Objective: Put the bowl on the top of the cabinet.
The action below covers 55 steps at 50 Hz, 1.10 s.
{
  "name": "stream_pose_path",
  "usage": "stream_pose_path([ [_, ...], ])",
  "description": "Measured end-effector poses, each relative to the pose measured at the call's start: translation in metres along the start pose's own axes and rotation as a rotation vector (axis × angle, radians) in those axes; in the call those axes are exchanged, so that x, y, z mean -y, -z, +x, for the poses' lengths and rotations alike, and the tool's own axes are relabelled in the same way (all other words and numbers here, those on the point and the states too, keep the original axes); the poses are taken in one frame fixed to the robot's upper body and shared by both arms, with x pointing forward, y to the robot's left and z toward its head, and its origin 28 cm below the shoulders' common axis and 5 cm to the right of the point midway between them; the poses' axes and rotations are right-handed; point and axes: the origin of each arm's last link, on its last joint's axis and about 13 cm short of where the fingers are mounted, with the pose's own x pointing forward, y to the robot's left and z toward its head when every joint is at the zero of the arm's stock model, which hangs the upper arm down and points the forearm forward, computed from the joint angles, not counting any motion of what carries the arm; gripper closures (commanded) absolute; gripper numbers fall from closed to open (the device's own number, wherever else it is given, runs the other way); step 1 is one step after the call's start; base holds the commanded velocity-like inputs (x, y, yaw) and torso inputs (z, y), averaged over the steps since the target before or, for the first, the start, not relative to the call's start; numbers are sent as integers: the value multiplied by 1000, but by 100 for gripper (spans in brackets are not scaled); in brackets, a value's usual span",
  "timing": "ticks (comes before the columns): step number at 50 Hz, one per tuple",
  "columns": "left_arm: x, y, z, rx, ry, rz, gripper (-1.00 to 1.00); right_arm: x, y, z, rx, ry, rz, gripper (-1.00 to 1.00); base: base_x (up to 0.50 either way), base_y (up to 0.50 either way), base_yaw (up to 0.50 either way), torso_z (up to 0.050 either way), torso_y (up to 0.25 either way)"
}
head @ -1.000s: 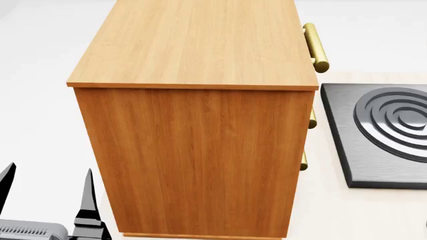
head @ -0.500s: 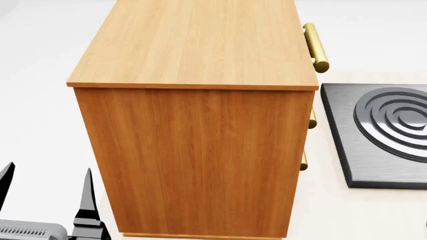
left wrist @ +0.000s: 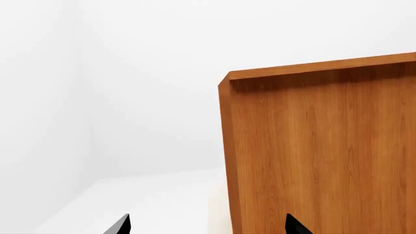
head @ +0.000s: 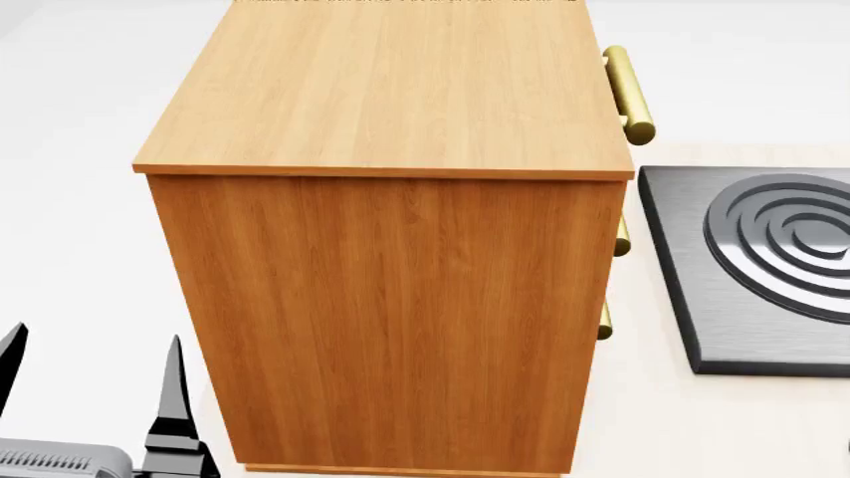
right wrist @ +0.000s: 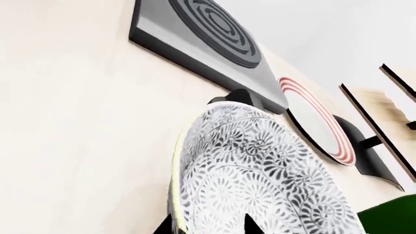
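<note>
Bowl point(right wrist: 260, 180), white with a fine grey leaf-and-flower pattern, fills the near part of the right wrist view, raised off the pale table point(right wrist: 71, 126). The two dark tips of the right gripper point(right wrist: 208, 225) show at its near rim, one on either side of the wall, so the pincer looks closed on the rim with only a narrow gap. Beyond the bowl on the table lie a dark square hob point(right wrist: 201, 34) with raised concentric rings, a flat white plate point(right wrist: 318, 124) with red rim rings, and part of a pale wooden rack point(right wrist: 390, 107); a green shape point(right wrist: 393, 217) sits at the corner, too cropped to name.

In the head view the bowl is out of sight. The cabinet point(head: 398, 299), orange-brown wood grain, stands in the middle with its flat top bare, brass bar handles point(head: 627, 95) along its front edge, and the hob point(head: 757, 269) just beside it. The left gripper point(head: 91, 383) hangs low beside the cabinet's side, its black fingers spread well apart and holding nothing.

No brand, label or writing can be read anywhere.
</note>
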Motion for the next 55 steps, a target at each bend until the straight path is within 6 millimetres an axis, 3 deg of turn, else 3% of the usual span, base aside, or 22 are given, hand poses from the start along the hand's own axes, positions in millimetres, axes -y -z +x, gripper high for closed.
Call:
stream_pose_path([
  [19,0,0,0,0,-1,1,-100,-3,1,-3,-8,-24,8,100,0,0,0,0,0],
  [28,0,0,0,0,-2,1,-100,0,-8,-6,13,-28,16,100,0,0,0,0,0],
  [39,0,1,-1,0,-2,1,-100,10,-45,-10,89,-27,38,100,0,0,0,0,1],
  [55,0,2,-1,-3,0,3,-100,27,-122,-21,244,-38,70,100,0,0,0,0,0],
])
